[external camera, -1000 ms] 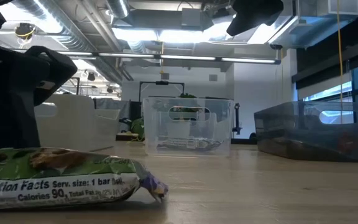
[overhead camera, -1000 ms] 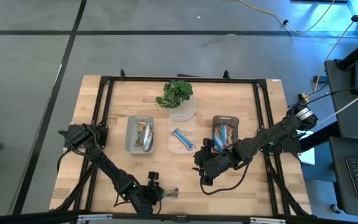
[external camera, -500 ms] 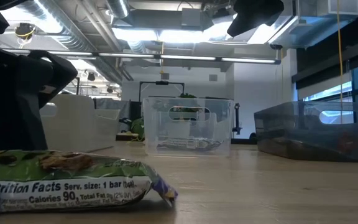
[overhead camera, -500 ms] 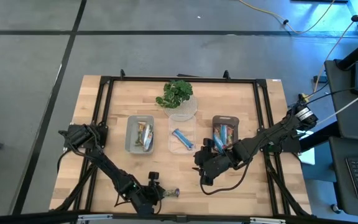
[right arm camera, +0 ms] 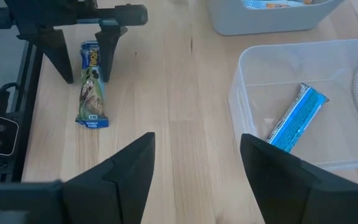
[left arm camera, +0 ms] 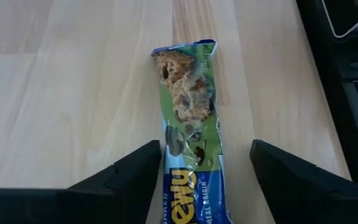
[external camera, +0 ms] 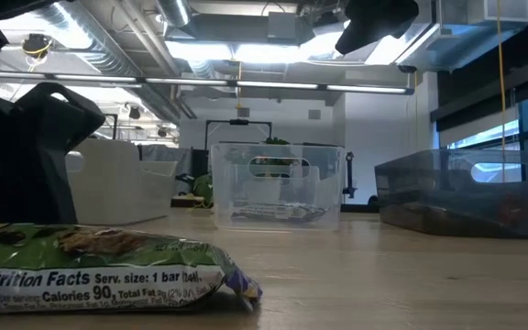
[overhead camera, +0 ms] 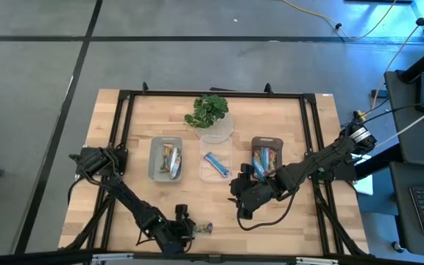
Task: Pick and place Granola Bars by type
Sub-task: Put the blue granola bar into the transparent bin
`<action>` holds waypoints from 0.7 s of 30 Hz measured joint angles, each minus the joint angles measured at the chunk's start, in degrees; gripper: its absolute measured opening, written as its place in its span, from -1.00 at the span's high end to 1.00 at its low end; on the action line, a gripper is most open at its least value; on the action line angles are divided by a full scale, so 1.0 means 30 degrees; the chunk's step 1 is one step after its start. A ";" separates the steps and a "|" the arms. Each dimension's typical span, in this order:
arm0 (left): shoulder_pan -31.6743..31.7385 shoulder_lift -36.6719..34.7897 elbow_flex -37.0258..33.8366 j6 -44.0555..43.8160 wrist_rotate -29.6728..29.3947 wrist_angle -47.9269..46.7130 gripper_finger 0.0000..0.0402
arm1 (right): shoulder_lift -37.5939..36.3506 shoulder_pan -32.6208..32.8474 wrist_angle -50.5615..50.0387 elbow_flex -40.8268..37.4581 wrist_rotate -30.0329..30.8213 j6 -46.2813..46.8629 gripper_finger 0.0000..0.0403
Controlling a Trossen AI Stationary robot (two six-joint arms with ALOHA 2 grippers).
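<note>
The green bar (external camera: 99, 270) lies flat on the counter (overhead camera: 124, 125) at the near edge, about 6 o'clock in the high view. In the low view its wrapper reads "Nutrition Facts Serv. size: 1 bar", "Calories 90" and "Total Fat". In the left wrist view yellow letters "ewy" and a small line ending "MEAL RAISIN" show on the green wrapper, beside a picture of oats and raisins. Its long axis runs straight out from the left gripper (left arm camera: 204, 171), toward 3 o'clock in the high view.

The left gripper's fingers stand apart on either side of the bar's near end, not pressing it. The right gripper (right arm camera: 197, 168) hovers at about 4 o'clock, its fingers apart and holding nothing.

A blue bar (right arm camera: 297, 116) lies slanted in the clear bin (overhead camera: 216, 164) at centre. The grey bin (overhead camera: 165, 159) at its 9 o'clock holds green bars; the dark bin (overhead camera: 266, 157) at its 3 o'clock holds red and blue ones. A plant (overhead camera: 208, 110) sits at 12 o'clock.
</note>
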 joint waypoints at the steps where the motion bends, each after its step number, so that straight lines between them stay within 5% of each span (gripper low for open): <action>1: -0.0028 0.0007 0.0000 0.0248 -0.0138 0.0162 -0.24 | 0.0000 0.0003 -0.0026 0.0000 0.0000 0.0006 -0.18; 13: -0.0072 0.0050 -0.0003 0.1181 -0.0002 0.0791 -0.20 | 0.0000 0.0004 -0.0341 0.0000 0.0000 0.0013 -0.18; 21: 0.0373 -0.0029 0.0024 0.0848 0.0480 -0.0002 0.16 | 0.0000 0.0007 -0.0350 -0.0004 0.0000 0.0015 -0.18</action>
